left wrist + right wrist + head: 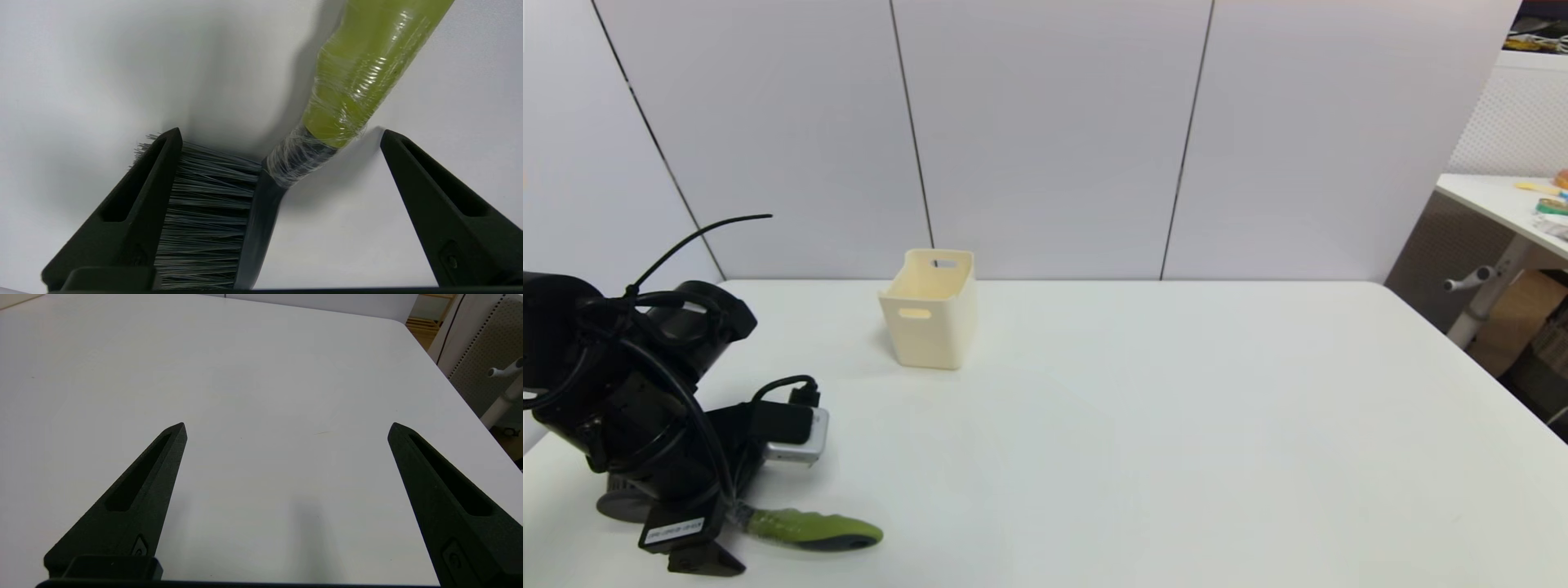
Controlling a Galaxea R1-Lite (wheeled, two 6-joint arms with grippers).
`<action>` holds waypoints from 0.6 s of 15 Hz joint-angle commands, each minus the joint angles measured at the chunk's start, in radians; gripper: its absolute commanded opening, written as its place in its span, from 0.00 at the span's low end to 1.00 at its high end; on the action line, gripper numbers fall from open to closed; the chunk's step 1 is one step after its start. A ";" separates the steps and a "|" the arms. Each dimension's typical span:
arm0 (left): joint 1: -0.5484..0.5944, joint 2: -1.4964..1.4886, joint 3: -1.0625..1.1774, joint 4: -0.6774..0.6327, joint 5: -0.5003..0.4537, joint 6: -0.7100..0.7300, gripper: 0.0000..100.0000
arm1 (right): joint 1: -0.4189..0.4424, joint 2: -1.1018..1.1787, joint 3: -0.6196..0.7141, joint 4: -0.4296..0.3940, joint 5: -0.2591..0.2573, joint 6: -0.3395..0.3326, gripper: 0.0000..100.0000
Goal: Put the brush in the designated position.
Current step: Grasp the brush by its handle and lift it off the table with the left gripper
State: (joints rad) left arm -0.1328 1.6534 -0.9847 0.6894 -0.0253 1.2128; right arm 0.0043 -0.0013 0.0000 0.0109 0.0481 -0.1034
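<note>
Barely begun: the left tool (280,136), fingers spread, straddles the brush (261,192) lying on the desk (1176,425), far from the cream bin (929,309).

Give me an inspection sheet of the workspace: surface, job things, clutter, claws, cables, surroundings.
Surface: white table, bare over most of its area.
Job things: brush lies on the table at the near left, handle pointing right; cream bin stands upright near the back wall, nothing seen in it.
Clutter: nothing seen.
Claws: left claw open, low over the brush with its fingers either side of the head, one against the bristles; right claw open, holding nothing, above bare table.
Cables: black cables loop over the left arm; a loose tie sticks up.
Surroundings: grey wall panels behind; another table with small items at the right.
</note>
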 commanded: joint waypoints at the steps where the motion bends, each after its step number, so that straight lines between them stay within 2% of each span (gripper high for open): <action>1: -0.001 0.000 0.001 0.004 -0.001 0.007 1.00 | -0.001 0.001 0.002 0.000 0.001 -0.001 1.00; 9: 0.001 0.005 -0.008 0.007 -0.036 -0.006 1.00 | 0.000 0.001 0.002 0.000 0.001 -0.001 1.00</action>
State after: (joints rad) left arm -0.1321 1.6545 -0.9896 0.6928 -0.0566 1.2011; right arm 0.0043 -0.0013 0.0000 0.0104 0.0481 -0.1034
